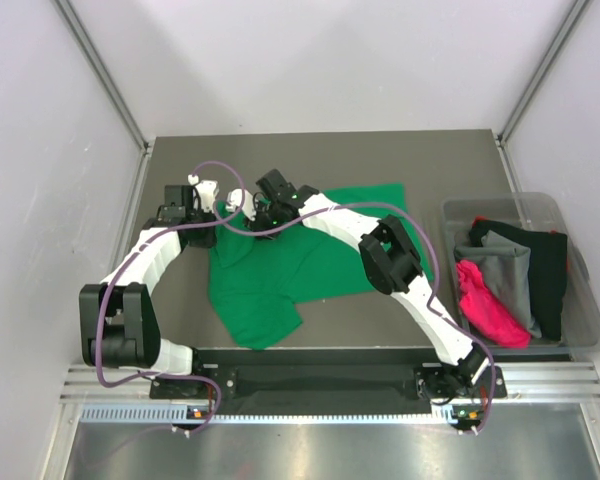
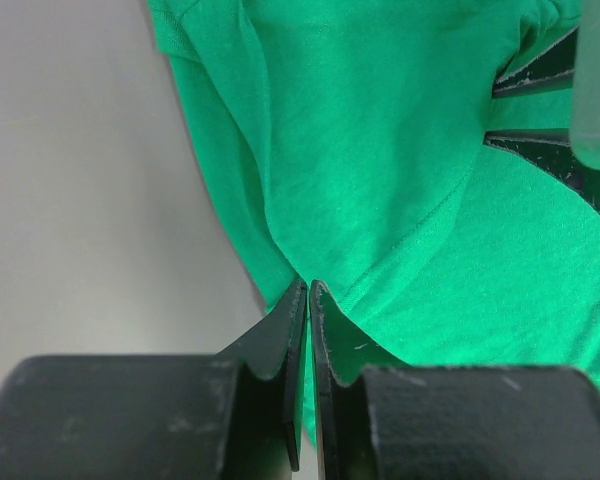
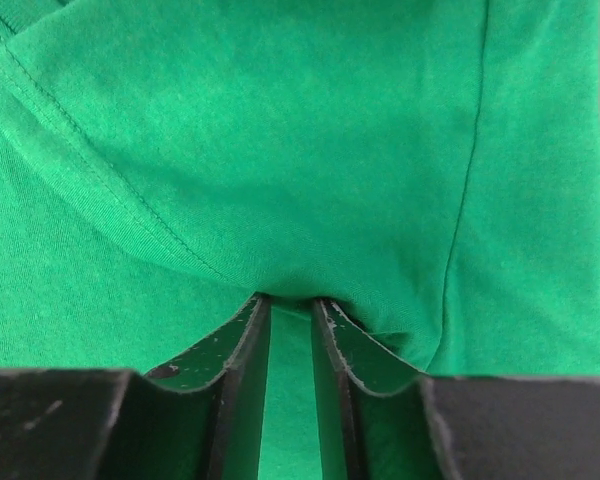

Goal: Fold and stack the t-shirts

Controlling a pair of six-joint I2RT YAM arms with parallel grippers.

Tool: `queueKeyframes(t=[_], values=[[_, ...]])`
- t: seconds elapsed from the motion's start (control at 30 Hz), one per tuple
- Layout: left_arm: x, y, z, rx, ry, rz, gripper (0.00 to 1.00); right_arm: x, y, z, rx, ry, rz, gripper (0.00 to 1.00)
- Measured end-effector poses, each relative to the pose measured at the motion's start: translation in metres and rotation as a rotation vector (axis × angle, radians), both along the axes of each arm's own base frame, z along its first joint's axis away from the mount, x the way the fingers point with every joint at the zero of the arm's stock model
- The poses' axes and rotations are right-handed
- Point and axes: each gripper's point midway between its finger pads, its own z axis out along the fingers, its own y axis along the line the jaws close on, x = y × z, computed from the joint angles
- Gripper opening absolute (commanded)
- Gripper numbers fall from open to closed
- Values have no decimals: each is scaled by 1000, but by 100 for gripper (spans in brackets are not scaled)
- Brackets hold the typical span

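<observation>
A bright green t-shirt (image 1: pixel 320 262) lies spread and rumpled in the middle of the table. Both grippers are at its far-left corner, close together. My left gripper (image 1: pixel 218 210) (image 2: pixel 308 286) is shut and empty above the shirt's edge, and green cloth (image 2: pixel 380 150) shows through the thin slit between its fingers. My right gripper (image 1: pixel 243 208) (image 3: pixel 291 298) stands just right of it, pressed into the cloth (image 3: pixel 280 130). Its jaws are a narrow gap apart, with a fold bunched at the tips. In the left wrist view the right gripper's fingers (image 2: pixel 545 160) show at the right edge.
A clear plastic bin (image 1: pixel 592 335) stands at the table's right edge. It holds a magenta-pink shirt (image 1: pixel 485 305), a grey one (image 1: pixel 505 268) and a black one (image 1: pixel 545 265). Bare grey table (image 1: pixel 330 155) lies beyond the green shirt. White walls close in the sides.
</observation>
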Motion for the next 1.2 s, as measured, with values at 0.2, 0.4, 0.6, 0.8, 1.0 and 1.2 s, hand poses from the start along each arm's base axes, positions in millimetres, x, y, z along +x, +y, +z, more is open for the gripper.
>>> queueKeyframes(t=[0.2, 0.4, 0.6, 0.8, 1.0, 1.2], values=[[0, 0, 0, 0, 0, 0, 9, -5, -1, -3, -20, 6, 0, 10], [0, 0, 0, 0, 0, 0, 9, -6, 1, -2, -22, 3, 3, 0], [0, 0, 0, 0, 0, 0, 9, -7, 1, -5, -21, 2, 3, 0], [0, 0, 2, 0, -5, 0, 9, -30, -19, -2, -61, 21, 8, 0], [1, 4, 8, 0, -25, 10, 9, -53, -33, 11, -78, 26, 28, 0], [1, 9, 12, 0, -37, 25, 9, -62, -40, 18, -78, 29, 34, 0]])
